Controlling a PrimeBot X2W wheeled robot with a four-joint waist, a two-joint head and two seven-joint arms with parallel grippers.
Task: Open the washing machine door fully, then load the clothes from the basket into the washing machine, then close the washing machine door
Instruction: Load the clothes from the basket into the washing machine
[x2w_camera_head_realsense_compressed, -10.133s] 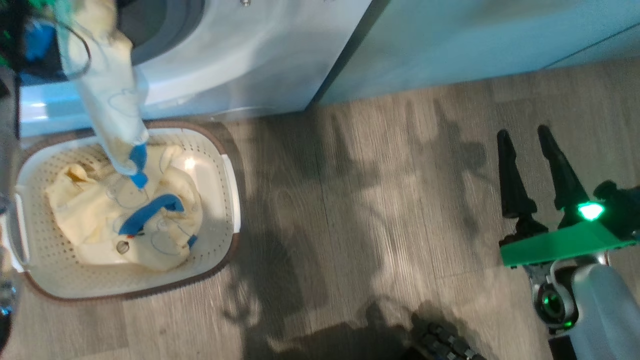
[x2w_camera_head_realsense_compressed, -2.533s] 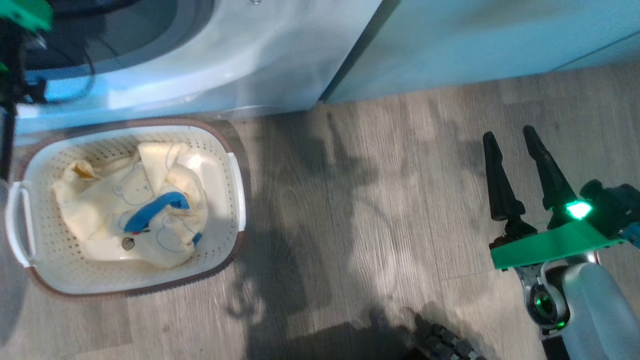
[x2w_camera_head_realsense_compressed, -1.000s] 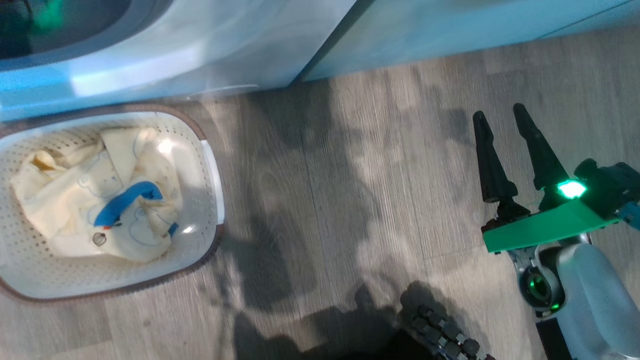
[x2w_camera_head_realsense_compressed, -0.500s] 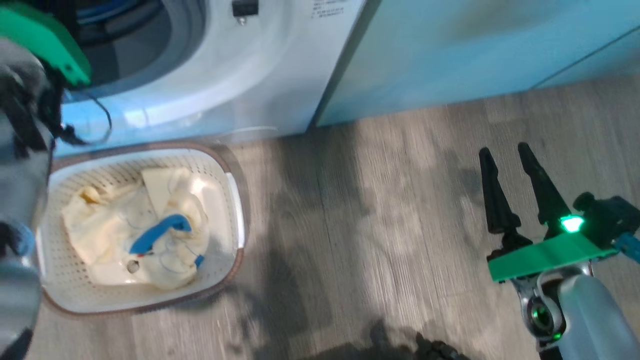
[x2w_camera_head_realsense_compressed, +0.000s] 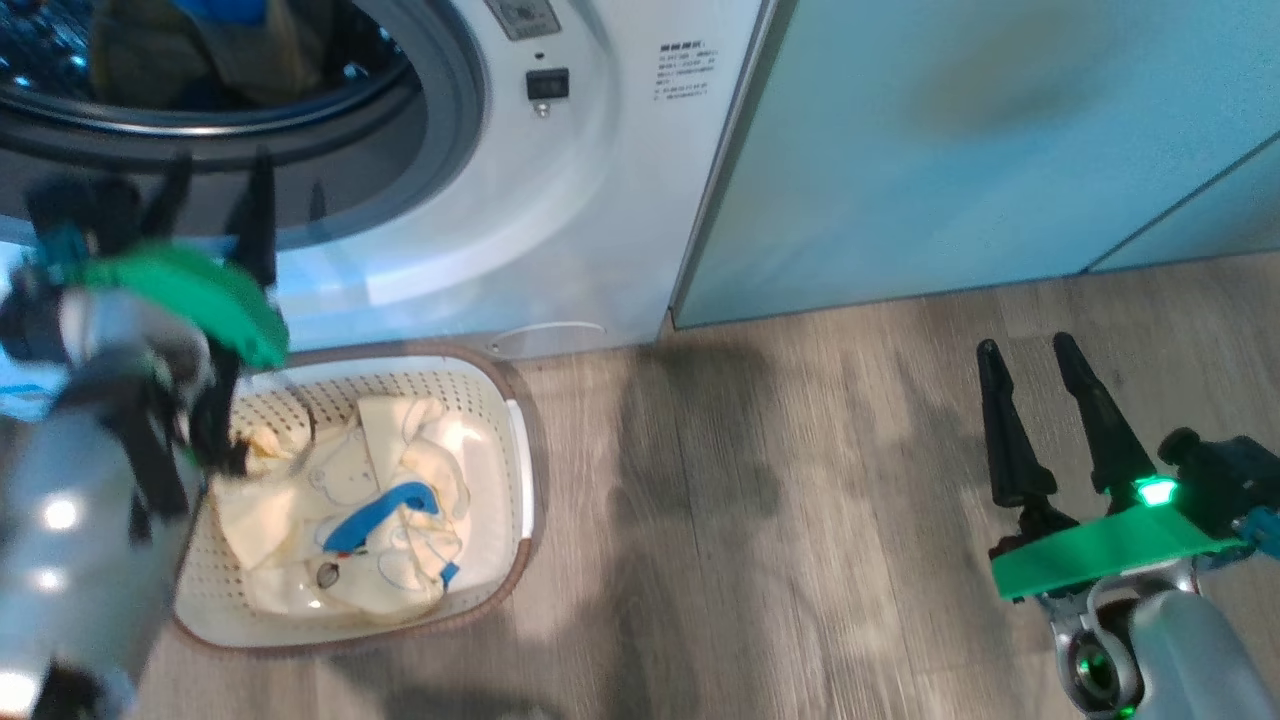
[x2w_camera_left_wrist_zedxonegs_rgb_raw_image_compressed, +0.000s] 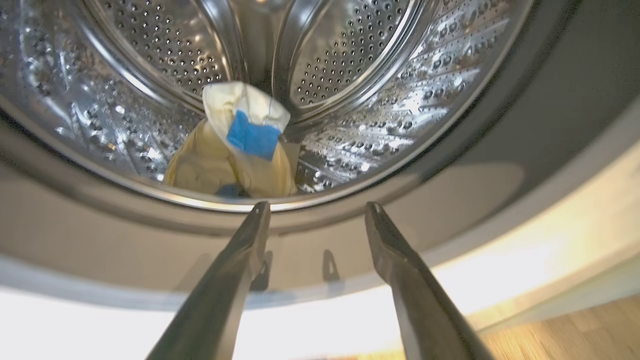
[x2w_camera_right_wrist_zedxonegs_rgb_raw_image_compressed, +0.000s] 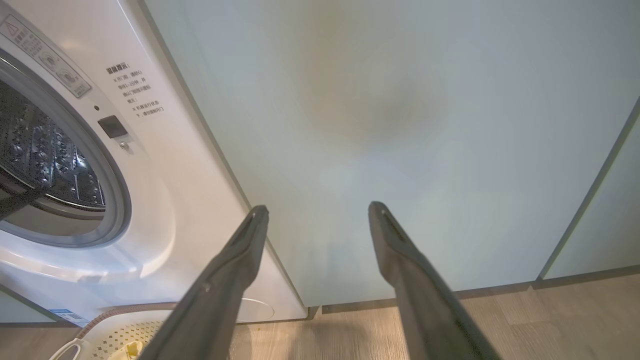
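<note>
The white washing machine stands with its grey-ringed opening bare; the washing machine door is out of view. One pale yellow garment with a blue patch lies in the steel drum. My left gripper is open and empty, just outside the opening's lower rim, fingers pointing into the drum. Below it on the floor the basket holds more cream clothes with a blue trim. My right gripper is open and empty far right, facing the cabinet.
Pale green cabinets run right of the machine, meeting the wood floor. The basket sits tight against the machine's base, and its corner shows in the right wrist view. The floor between basket and right arm is bare.
The head camera has tilted up, bringing the drum opening into view. The garment my left gripper held over the basket earlier now lies in the drum. The right arm has kept its pose.
</note>
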